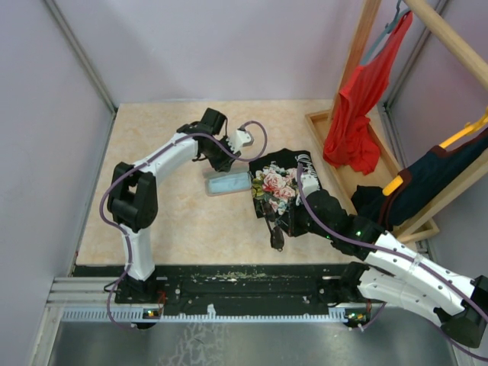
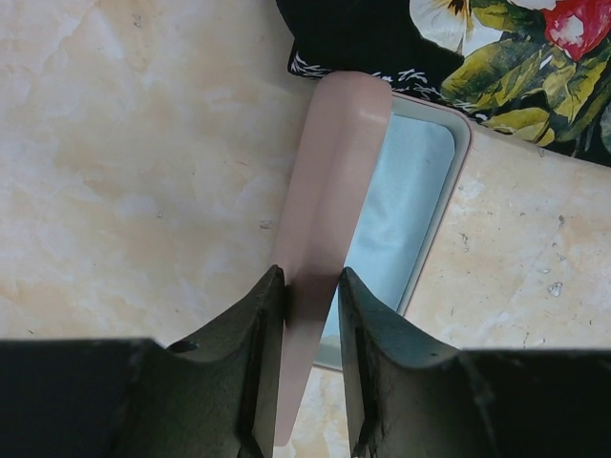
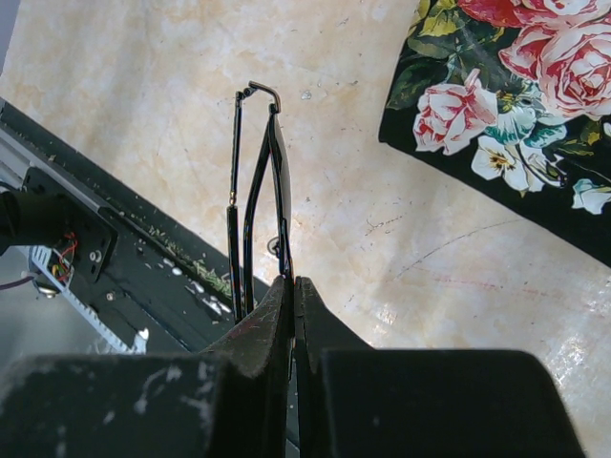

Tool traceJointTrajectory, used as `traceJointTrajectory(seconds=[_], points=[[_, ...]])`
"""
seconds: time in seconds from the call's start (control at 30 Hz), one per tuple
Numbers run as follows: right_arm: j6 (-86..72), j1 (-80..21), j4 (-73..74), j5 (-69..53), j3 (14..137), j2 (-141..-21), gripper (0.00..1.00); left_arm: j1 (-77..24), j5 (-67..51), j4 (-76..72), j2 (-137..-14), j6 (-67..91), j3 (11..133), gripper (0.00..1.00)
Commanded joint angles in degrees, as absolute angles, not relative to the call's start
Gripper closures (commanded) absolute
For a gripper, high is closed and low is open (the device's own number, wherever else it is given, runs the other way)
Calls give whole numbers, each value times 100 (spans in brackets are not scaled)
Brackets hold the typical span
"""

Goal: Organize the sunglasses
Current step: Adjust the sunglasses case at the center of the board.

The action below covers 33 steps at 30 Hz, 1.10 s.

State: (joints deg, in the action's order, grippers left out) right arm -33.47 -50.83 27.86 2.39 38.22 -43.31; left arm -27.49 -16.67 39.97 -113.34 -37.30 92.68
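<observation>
Sunglasses [image 3: 233,258] hang pinched in the right gripper [image 3: 294,296]. The left gripper [image 2: 312,315] is closing on the pink case lid [image 2: 329,172]; white marks on the floral cloth [image 2: 496,57] are unreadable.

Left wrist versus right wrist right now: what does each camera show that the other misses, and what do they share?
Only the left wrist view: the left gripper closing on the raised lid of the pink case, with a light-blue cloth lying inside it. Only the right wrist view: the right gripper shut on the sunglasses, with the black front rail beside them. Both: the black floral fabric and the marbled tabletop.
</observation>
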Motion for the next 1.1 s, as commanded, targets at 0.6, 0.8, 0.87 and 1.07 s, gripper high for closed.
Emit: traceJointTrajectory(seconds=[0.6, 0.8, 0.87, 1.07], points=[[-3373, -5071, 2308, 140, 3756, -4221, 100, -2725, -377, 4091, -10610, -2792, 8764, 73], [-3450, -5073, 2102, 150, 3718, -4290, 100, -2725, 75, 4273, -10416, -2055, 8631, 73], [-3456, -5078, 2063, 145, 3719, -4334, 100, -2721, 147, 4271, -10308, -1803, 8543, 73], [-3508, -5077, 1970, 70, 3676, -4421, 100, -2718, 164, 4298, -10159, -1079, 8519, 74]])
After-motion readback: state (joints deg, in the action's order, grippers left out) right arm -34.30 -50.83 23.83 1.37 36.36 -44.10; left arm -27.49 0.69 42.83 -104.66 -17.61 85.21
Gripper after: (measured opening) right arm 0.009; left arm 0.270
